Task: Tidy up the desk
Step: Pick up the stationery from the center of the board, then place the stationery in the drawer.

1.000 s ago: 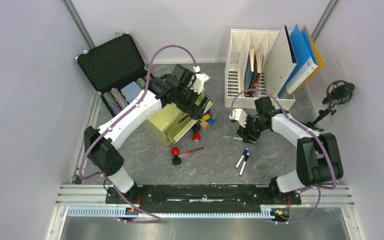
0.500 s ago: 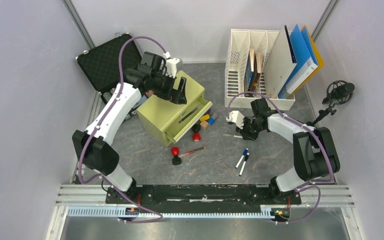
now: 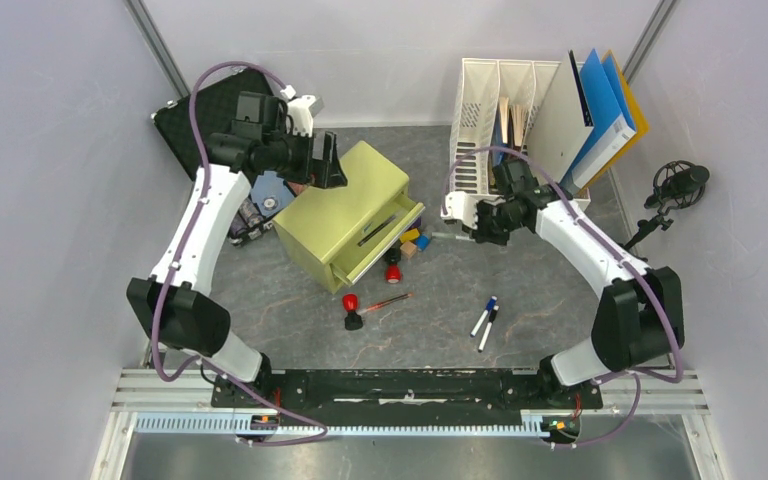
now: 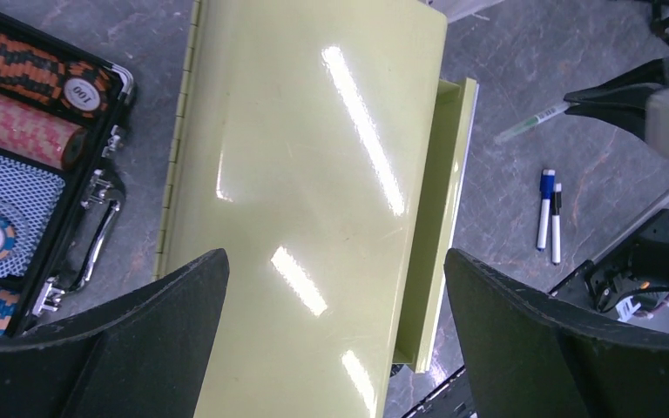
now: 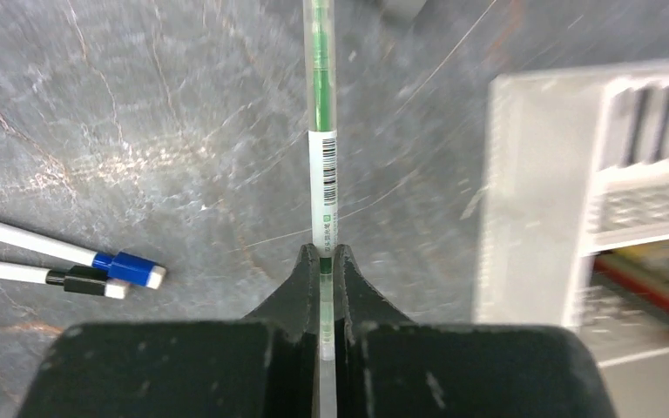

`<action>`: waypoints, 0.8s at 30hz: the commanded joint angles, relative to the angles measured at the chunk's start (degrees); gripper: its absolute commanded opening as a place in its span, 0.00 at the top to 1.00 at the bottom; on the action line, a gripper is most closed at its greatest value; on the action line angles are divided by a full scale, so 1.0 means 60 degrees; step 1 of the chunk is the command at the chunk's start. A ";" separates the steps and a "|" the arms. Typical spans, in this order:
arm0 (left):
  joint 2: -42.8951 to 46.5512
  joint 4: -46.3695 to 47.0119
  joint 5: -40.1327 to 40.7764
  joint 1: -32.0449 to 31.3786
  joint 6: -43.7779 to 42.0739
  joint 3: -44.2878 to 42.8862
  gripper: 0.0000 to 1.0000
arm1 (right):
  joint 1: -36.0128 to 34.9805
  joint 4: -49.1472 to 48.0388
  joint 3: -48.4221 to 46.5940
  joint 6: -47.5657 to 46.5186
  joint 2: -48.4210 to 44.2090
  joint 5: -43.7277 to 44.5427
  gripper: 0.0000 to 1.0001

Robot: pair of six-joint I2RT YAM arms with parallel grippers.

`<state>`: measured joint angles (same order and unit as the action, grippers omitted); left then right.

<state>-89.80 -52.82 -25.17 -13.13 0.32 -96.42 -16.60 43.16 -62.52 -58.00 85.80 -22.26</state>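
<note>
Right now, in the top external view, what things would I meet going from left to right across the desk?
Black poker chip case → yellow-green drawer cabinet → green pen → two markers → blue folder → microphone.

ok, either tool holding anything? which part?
Right tool pinches a green pen near one end, the rest sticking out ahead. Left tool open, empty.

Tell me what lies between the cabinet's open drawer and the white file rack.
Top view: small coloured blocks, then the right gripper shut on a green pen above the desk.
</note>
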 commanded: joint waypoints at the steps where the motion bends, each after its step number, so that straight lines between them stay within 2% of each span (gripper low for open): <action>1: 0.0429 0.0284 -0.0446 0.0342 0.0328 -0.0438 0.00 | -0.0687 0.1551 -0.1837 -0.1269 -0.0364 -0.0231 1.00; 11: 0.0602 0.0537 -0.0501 0.0761 0.0387 -0.0361 0.00 | -0.2921 0.2198 -0.5399 -0.2718 0.1241 0.0660 1.00; 18: 0.0907 0.0834 -0.0524 0.1021 0.0372 -0.0102 0.00 | -0.4112 0.2135 -0.6628 -0.3646 0.2583 0.1226 1.00; 24: 0.1144 0.0878 -0.0526 0.1190 0.0286 0.0069 0.00 | -0.4632 0.1644 -0.6762 -0.4239 0.3234 0.1506 0.97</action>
<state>-85.65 -49.74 -27.00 -6.74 1.06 -96.75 -43.16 54.46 -100.12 -79.13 104.01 -15.33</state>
